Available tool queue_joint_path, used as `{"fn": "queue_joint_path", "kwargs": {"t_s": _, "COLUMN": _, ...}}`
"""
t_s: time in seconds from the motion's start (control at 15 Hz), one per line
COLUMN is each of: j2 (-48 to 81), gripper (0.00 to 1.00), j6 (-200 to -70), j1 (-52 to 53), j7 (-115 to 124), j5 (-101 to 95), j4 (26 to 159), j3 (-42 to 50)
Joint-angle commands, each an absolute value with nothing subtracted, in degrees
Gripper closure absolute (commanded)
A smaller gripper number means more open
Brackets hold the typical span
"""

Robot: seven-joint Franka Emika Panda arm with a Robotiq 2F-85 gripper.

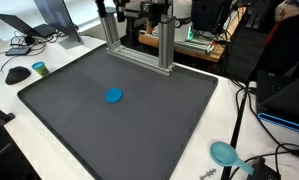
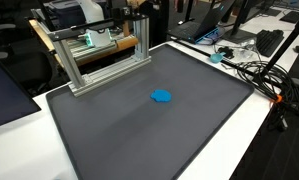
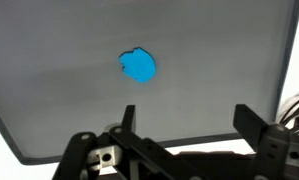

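Note:
A small blue object [image 1: 113,96] lies on the dark grey mat [image 1: 79,125]; it shows in both exterior views [image 2: 162,96] and in the wrist view [image 3: 139,66]. My gripper [image 3: 187,118] is open and empty, high above the mat, with the blue object well ahead of the fingertips. The gripper itself shows at the top edge of the exterior views.
An aluminium frame [image 1: 139,45] stands at the mat's far edge, also in an exterior view [image 2: 99,55]. A teal round object [image 1: 224,152] and cables [image 1: 244,110] lie on the white table [image 1: 219,120] beside the mat. A mouse [image 1: 17,74] and laptop stand [image 1: 54,20] sit nearby.

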State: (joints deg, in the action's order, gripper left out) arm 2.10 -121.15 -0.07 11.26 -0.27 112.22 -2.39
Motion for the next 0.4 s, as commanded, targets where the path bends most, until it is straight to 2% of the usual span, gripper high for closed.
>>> {"fn": "queue_joint_path", "kwargs": {"t_s": 0.0, "j2": 3.5, "gripper": 0.0, "j6": -120.8, "j1": 0.5, "j7": 11.2, "j5": -0.2, "j4": 111.0, "j3": -1.8}}
{"fn": "queue_joint_path", "kwargs": {"t_s": 0.33, "j2": 3.3, "gripper": 0.0, "j6": -120.9, "j1": 0.5, "j7": 11.2, "j5": -0.2, "j4": 111.0, "j3": -1.7}}
